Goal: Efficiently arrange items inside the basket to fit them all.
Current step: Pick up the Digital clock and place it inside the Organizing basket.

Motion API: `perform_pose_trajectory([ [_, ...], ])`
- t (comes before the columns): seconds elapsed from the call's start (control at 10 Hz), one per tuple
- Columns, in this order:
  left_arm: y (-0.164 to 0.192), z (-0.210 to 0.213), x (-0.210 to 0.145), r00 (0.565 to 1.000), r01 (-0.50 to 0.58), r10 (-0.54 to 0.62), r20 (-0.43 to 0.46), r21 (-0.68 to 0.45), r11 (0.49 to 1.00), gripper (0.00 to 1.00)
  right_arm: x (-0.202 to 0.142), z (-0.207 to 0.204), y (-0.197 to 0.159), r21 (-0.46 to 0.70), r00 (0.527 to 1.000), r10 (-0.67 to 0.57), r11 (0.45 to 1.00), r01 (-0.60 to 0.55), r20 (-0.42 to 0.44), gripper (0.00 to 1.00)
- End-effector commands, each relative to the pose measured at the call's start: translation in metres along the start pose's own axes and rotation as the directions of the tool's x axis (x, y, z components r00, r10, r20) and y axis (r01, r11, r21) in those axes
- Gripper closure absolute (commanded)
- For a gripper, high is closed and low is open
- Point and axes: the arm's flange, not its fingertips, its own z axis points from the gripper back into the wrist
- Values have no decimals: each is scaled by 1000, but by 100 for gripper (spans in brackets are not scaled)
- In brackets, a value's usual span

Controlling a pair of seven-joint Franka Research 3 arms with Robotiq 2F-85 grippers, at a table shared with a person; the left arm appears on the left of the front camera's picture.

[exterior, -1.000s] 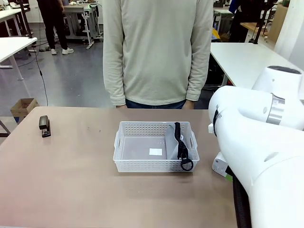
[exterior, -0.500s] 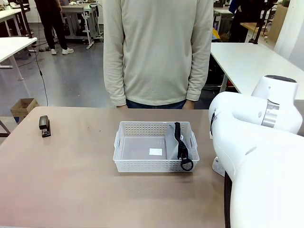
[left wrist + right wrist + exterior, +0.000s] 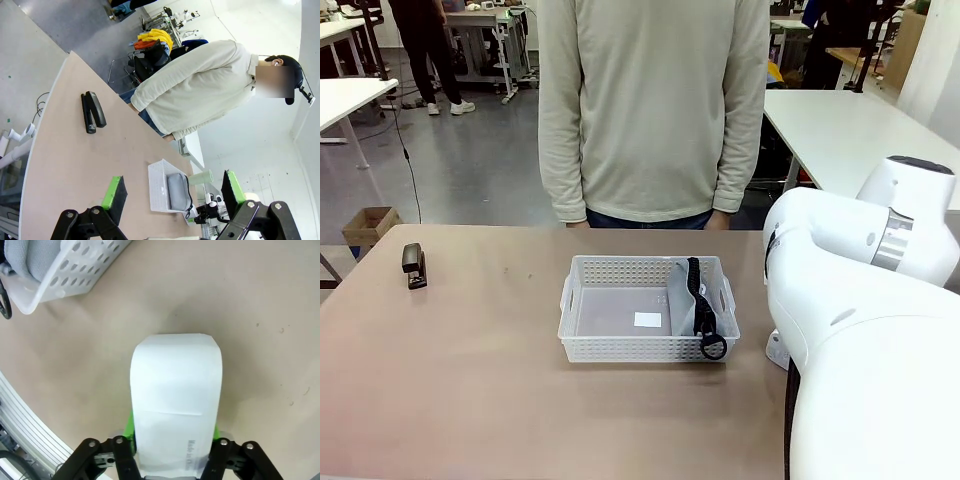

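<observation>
The white basket [image 3: 620, 345] stands mid-table, and the grey pouch [image 3: 683, 302] lies along its right side with the black zipper strap on top. Far left on the table lies the black stapler [image 3: 414, 265]. My right gripper [image 3: 172, 432] is shut on the white box [image 3: 176, 390], green pads pressed to its two sides. The box rests on the table just right of the basket's corner [image 3: 65, 270]. My left gripper [image 3: 172, 190] is open and holds nothing, high above the table. Beyond it I see the stapler [image 3: 93, 111], the basket [image 3: 157, 185], the pouch [image 3: 179, 192] and the pale green cup [image 3: 201, 177].
A person in a cream sweater [image 3: 650, 110] stands at the far edge with arms hanging down. My right arm [image 3: 860, 320] takes up the table's right side and hides most of the box. The basket's left half holds just a small white label [image 3: 647, 320].
My right arm has shifted a little to the right and down, and it now covers more of the white box. Basket, pouch and stapler have not moved.
</observation>
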Motion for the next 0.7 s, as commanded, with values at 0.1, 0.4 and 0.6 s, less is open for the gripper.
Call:
perform_pose_trajectory([
  [0.1, 0, 0, 1, 1000, 22, -22, 12, -17, 1000, 0, -44, -18, 11, 25, 999, 24, 999, -25, 32, 100],
  [0.4, 0, 0, 1, 1000, 22, -22, 12, -17, 1000, 0, -45, -16, 12, 25, 1000, 14, 1000, -15, 21, 100],
  [0.6, 0, 0, 1, 1000, 22, -22, 12, -17, 1000, 0, -51, 44, 22, 77, 983, -165, 984, 158, 85, 100],
])
